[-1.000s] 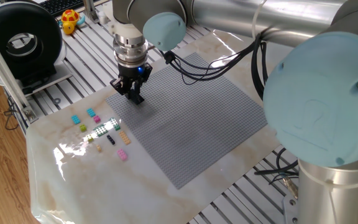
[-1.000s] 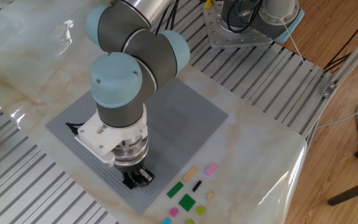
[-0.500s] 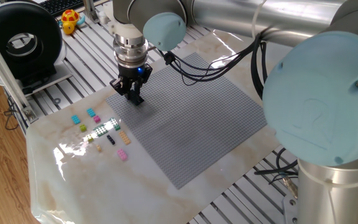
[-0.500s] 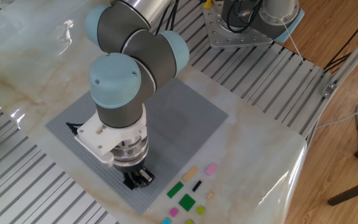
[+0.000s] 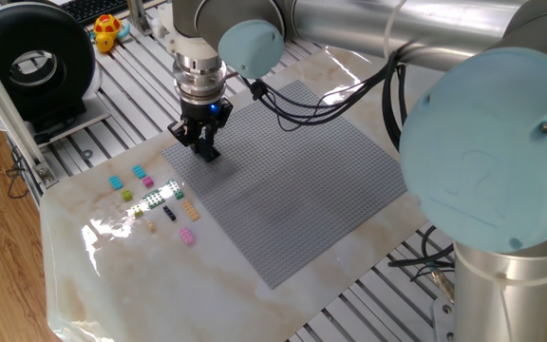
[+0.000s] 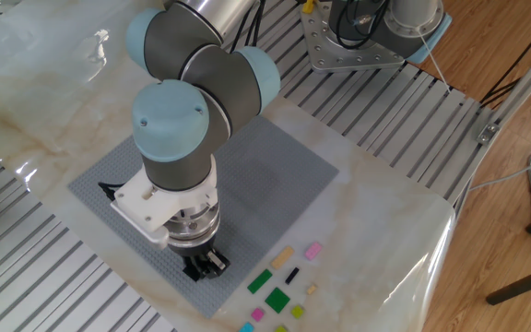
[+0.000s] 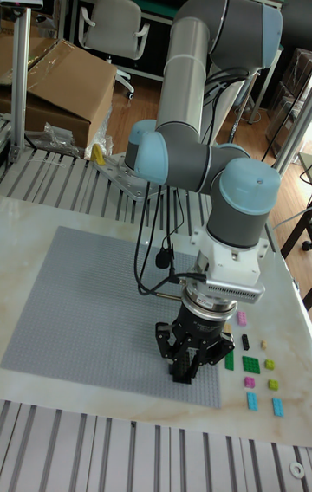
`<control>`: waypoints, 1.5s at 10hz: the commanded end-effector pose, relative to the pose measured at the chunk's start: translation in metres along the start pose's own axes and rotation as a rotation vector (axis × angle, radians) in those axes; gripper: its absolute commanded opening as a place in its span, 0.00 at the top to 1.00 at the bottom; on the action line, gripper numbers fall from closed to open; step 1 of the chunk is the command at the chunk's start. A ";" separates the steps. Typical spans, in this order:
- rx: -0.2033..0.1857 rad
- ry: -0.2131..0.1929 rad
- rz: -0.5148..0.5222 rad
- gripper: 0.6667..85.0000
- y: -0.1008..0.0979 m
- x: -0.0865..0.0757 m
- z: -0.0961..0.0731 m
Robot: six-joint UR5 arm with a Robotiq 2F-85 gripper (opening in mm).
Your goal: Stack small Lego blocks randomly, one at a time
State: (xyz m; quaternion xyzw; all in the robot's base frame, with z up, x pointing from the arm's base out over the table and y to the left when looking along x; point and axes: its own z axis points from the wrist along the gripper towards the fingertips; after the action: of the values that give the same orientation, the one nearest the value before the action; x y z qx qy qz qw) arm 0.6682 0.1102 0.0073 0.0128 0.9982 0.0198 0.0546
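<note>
My gripper point(image 5: 205, 149) stands low over the near-left corner of the grey baseplate point(image 5: 292, 180), fingers drawn together. Whether a block sits between the dark fingertips cannot be made out. The same gripper point(image 6: 207, 266) shows at the plate's edge in the other fixed view and in the tall view point(image 7: 185, 371). The small Lego blocks lie loose on the marble beside that corner: cyan point(image 5: 116, 181), pink point(image 5: 187, 237), black point(image 5: 169, 214), tan point(image 5: 190, 206), green point(image 6: 277, 299), yellow-green point(image 7: 269, 364).
A black round device point(image 5: 36, 62) and a yellow toy point(image 5: 107, 30) sit on the slatted frame behind the blocks. Cables point(image 5: 321, 100) hang from the arm over the baseplate. The marble top ends in slats on several sides.
</note>
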 end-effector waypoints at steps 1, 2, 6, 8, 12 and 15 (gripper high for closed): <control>-0.010 0.000 0.010 1.00 0.001 -0.001 0.000; -0.015 0.001 0.010 1.00 0.002 0.000 0.000; -0.018 0.003 0.014 1.00 0.003 0.000 0.001; -0.019 0.001 0.015 1.00 0.003 0.000 0.001; -0.008 0.009 0.020 0.99 0.001 0.002 0.001; -0.008 0.009 0.022 0.93 0.001 0.002 0.002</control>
State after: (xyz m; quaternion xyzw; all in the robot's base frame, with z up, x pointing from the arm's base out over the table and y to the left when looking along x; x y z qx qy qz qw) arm 0.6662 0.1103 0.0046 0.0183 0.9984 0.0201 0.0504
